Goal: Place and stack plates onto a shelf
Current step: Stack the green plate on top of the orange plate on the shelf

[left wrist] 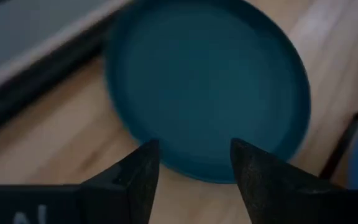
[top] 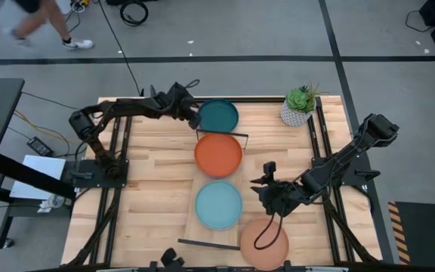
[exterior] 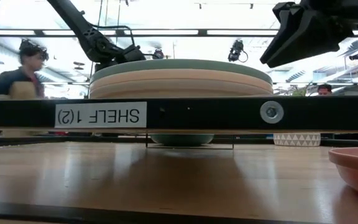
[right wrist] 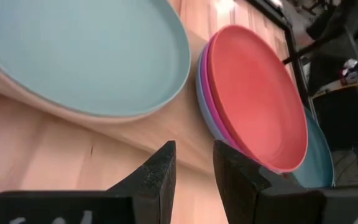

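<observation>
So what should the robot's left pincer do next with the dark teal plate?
Probably ease forward and close on the near rim: the left pincer is open, hovering just short of the dark teal plate, which lies on the table beyond the shelf's end rail, not yet stacked.

1. A plate stack (exterior: 180, 79) sits on the shelf (exterior: 179, 115), labelled "SHELF 1(2)" upside down.
2. A terracotta plate (exterior: 356, 167) lies on the table (exterior: 135, 180), lower right.
3. A person (exterior: 18, 74) shows behind, left.
</observation>
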